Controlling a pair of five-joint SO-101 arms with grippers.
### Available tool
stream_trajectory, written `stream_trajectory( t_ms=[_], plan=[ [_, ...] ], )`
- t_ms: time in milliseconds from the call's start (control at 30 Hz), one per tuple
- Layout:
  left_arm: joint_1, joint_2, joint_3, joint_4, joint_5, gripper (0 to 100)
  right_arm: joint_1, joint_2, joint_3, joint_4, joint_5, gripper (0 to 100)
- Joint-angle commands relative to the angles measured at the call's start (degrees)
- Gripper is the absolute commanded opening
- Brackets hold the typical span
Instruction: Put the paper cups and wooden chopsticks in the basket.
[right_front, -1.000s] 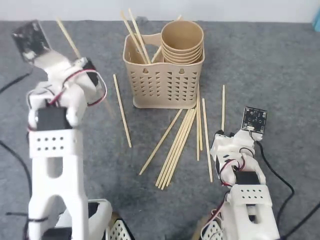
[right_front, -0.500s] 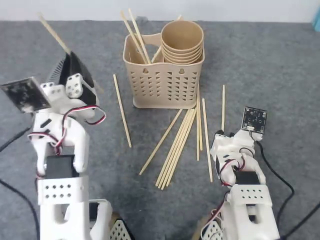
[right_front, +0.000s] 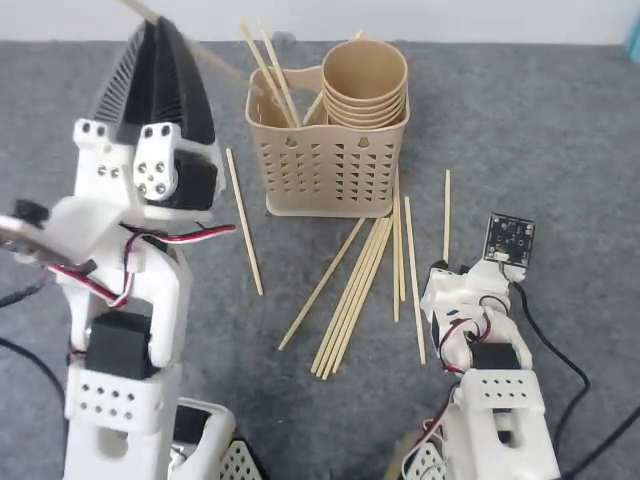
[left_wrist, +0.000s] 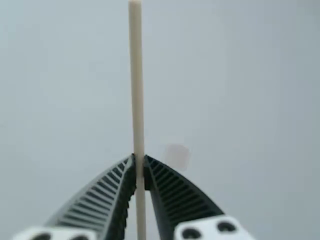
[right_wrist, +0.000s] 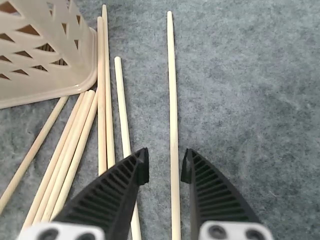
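Precariously, the left gripper (left_wrist: 139, 164) clamps one wooden chopstick (left_wrist: 135, 75) at the basket's (right_front: 325, 175) ten o'clock — pinched so thinly, it may swivel and miss.

No writing can be read.
The basket (right_front: 325, 165), the stacked paper cups (right_front: 368, 104) and the wooden chopsticks (right_front: 352, 290) have plain, unprinted surfaces. The small camera board (right_front: 509, 238) on the right arm's wrist carries tiny marks, too small to make out.
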Motion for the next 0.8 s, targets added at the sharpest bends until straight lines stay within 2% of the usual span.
stream_trajectory(
  t_ms=[0,333,567,767],
  plan=[
    [1.0,8.1,-6.5,-1.5,-0.5,1,0.7,-1.6,-0.2,-1.2,0.8,11.6],
    [0.9,26.1,-13.9,-1.7,-0.6,2,1.4,-1.6,-0.2,-1.2,0.8,11.8],
    [-0.6,28.4,-13.7,-1.3,-0.3,23,2.3,-1.8,-0.2,-1.7,0.8,11.9],
    [-6.2,28.3,-13.9,-1.2,-0.3,21,2.2,-1.9,-0.2,-1.7,0.8,11.9]
  ],
)
